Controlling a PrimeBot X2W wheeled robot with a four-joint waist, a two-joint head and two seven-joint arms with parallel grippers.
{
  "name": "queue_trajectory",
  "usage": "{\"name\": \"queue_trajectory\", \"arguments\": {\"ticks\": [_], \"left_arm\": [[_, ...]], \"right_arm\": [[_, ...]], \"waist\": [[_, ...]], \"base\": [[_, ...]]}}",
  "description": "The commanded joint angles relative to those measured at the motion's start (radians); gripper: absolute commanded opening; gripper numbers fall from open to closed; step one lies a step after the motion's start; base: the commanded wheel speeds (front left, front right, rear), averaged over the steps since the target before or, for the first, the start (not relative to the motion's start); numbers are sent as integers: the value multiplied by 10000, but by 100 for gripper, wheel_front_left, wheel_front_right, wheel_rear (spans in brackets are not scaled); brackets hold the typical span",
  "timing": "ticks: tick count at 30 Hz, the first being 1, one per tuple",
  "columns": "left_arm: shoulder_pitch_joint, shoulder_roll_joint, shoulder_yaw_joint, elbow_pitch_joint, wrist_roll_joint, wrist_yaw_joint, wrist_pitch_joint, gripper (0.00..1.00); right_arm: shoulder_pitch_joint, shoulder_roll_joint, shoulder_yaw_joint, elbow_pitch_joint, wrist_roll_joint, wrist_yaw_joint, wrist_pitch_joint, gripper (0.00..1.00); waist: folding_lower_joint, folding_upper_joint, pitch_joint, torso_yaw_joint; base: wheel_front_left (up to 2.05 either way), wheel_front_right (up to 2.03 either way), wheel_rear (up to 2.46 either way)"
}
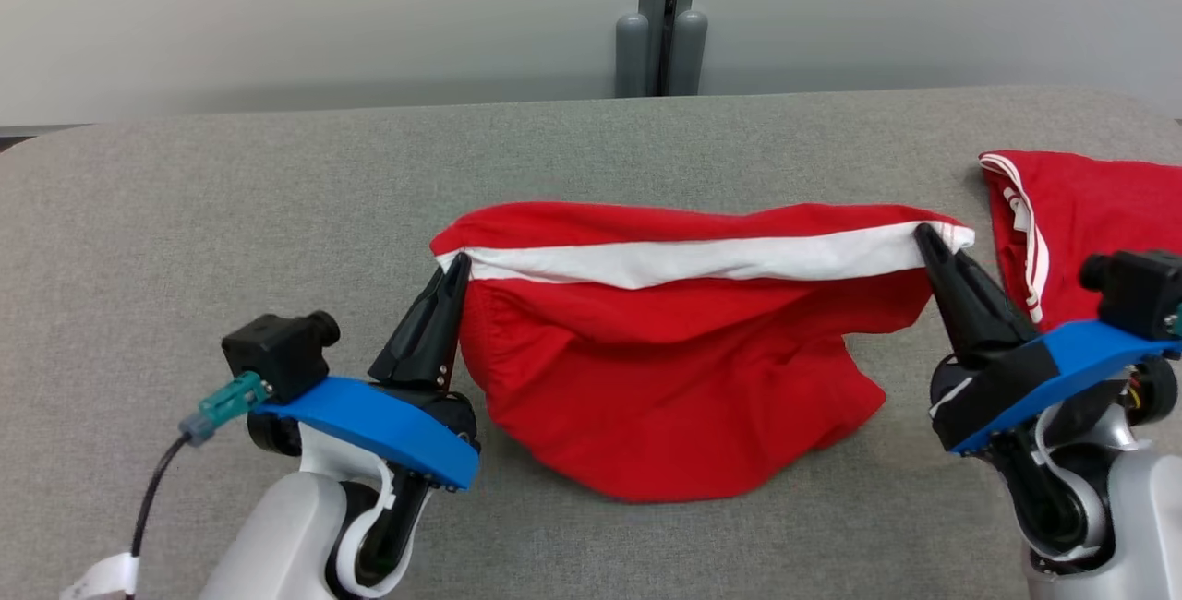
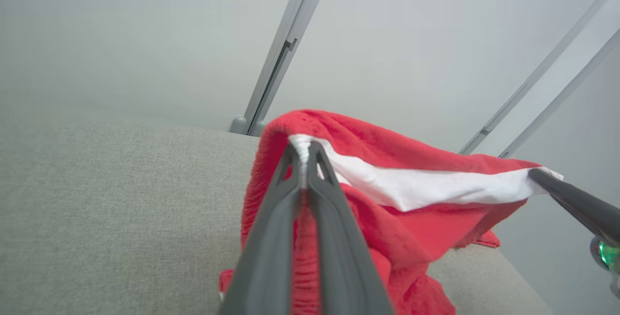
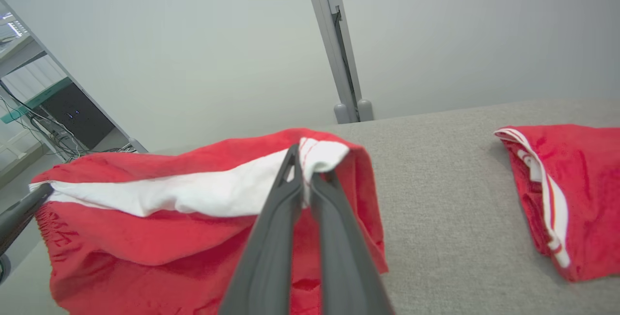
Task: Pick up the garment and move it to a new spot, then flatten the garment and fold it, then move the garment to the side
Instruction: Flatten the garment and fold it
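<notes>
The garment [image 1: 674, 378] is red with a white band, stretched between my two grippers above the grey table. My left gripper [image 1: 456, 264] is shut on the band's left end, and its wrist view shows the white cloth pinched between the tips [image 2: 303, 152]. My right gripper [image 1: 923, 235] is shut on the band's right end, with white cloth caught at its tips [image 3: 302, 160]. The garment's lower part sags and rests on the table in the head view. The other arm's finger shows at the far band end in each wrist view.
A second red garment [image 1: 1080, 212] with white stripes lies folded at the table's right edge, also in the right wrist view [image 3: 566, 194]. The grey fabric table [image 1: 231, 212] runs to a pale wall with a grey post [image 1: 660, 18] behind. Shelving and cables [image 3: 43, 111] stand off to one side.
</notes>
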Motion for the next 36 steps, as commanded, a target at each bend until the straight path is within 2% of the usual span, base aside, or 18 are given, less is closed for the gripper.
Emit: {"name": "queue_trajectory", "arguments": {"ticks": [1,4,6,10,13,16,20,26,30,36], "left_arm": [[-140,147,30,-192,-139,-65,163,0],[-700,484,100,-968,-744,-133,875,0],[-1252,880,168,-1211,-735,-148,1225,0],[-2779,1241,351,-975,-748,-173,1665,0],[-4133,1416,620,-607,-858,-189,1835,0],[-5414,1624,681,-76,-506,-200,1711,0],[-7044,1602,722,605,73,-204,1142,0],[-8680,1439,580,1450,624,-209,-151,0],[-9001,1400,269,1783,629,-214,-1094,0],[-7706,1332,-684,2080,245,-189,-1768,0]], "right_arm": [[90,-33,-57,-240,-13,5,98,0],[-227,-47,-175,-800,-171,5,575,0],[-738,-76,-221,-814,-107,5,868,0],[-2311,-438,-180,-20,-156,5,1414,0],[-3858,-743,147,781,-123,5,1409,0],[-5493,-972,328,1581,-224,4,875,0],[-7452,-1285,597,2470,-785,2,-287,0],[-9466,-1557,1075,3425,-1201,2,-2015,0],[-9772,-1739,1354,3869,-1250,2,-2850,0],[-8072,-2033,2150,4505,-980,4,-2705,0]], "waist": [[1,0,9,-24],[1,0,184,-135],[1,0,425,-229],[1,0,1102,-426],[1,0,1731,-575],[1,0,2314,-663],[1,0,2923,-695],[1,0,3454,-702],[1,0,3632,-718],[1,0,3488,-730]], "base": [[0,0,0],[0,0,0],[0,0,0],[0,0,0],[0,0,0],[0,0,0],[0,0,0],[0,0,0],[0,0,0],[0,0,0]]}}
